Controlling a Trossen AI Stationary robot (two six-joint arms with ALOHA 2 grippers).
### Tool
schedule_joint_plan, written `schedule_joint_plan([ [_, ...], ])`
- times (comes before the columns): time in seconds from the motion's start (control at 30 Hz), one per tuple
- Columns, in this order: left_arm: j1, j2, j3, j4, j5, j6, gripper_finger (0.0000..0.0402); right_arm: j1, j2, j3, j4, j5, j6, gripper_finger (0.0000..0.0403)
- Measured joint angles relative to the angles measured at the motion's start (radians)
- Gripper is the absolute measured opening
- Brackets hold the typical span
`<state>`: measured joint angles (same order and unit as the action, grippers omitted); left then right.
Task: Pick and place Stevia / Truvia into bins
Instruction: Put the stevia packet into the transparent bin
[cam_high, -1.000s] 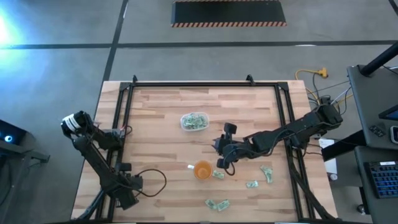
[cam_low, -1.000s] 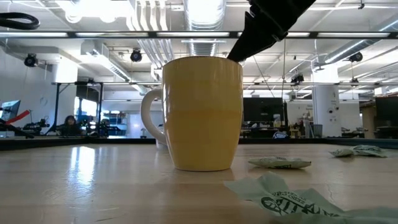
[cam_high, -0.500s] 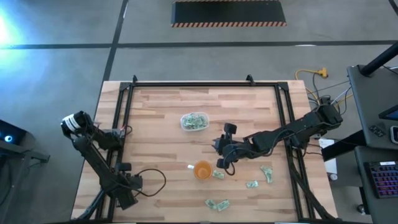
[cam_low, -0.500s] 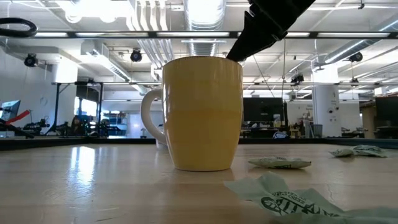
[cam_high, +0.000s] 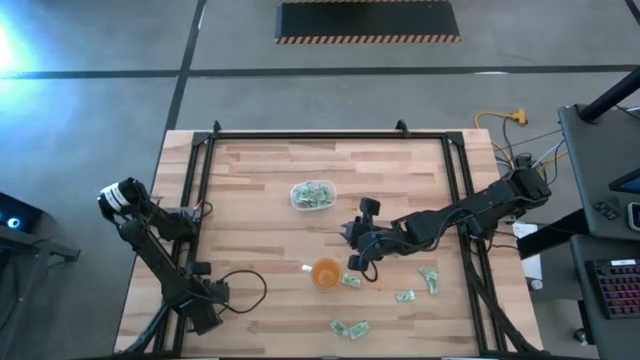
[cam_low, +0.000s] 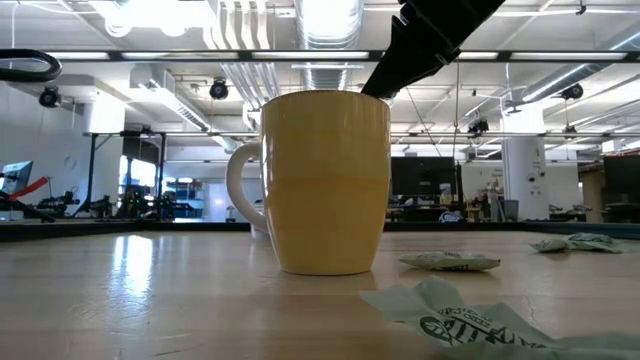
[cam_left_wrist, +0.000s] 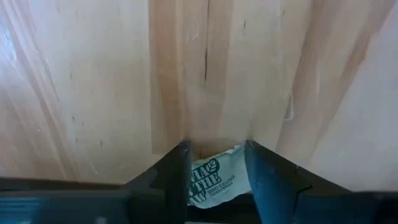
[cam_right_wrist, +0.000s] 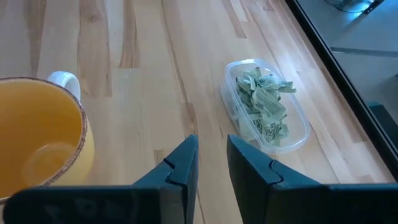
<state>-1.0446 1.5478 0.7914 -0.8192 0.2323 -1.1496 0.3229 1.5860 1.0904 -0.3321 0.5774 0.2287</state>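
High view: right gripper (cam_high: 354, 250) hung over mid-table just beside the orange cup (cam_high: 325, 273), arm reaching in from the right edge. Clear tub (cam_high: 313, 195) sat up-table from it, already holding a heap of sachets. Loose Stevia sachets (cam_high: 350, 327) lay scattered near the front edge, right of the cup. Left gripper (cam_high: 205, 318) was down at the front-left corner.

Low view: cup filled the middle, right arm a dark shape above and behind it. Crumpled sachet right in front of the lens, more flat ones off to the right. Open lab behind, ceiling ducts, strip lights, desks.

Left wrist view: fingers (cam_left_wrist: 174, 171) stood either side of a green-printed sachet (cam_left_wrist: 214, 180); whether they actually pinched it, couldn't tell.

Right wrist view: fingers (cam_right_wrist: 181, 162) slightly apart, nothing between them, cup on one side and tub further ahead.

Risks, my read: right arm is close enough to clip the cup on the next move. Flat paper on smooth butcher-block table slides rather than lifts, so the left could lose its sachet.
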Motion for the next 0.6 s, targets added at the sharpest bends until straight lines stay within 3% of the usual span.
schedule_joint_plan([
  [0.3,-0.001,0.002,-0.002,-0.006,0.031,0.004,0.0011,0.000,0.000,0.000,0.002,0.000,0.000,0.0082],
  [0.6,-0.001,0.002,0.023,-0.073,0.026,0.004,0.0001,0.000,0.000,0.000,0.011,0.000,0.000,0.0073],
])
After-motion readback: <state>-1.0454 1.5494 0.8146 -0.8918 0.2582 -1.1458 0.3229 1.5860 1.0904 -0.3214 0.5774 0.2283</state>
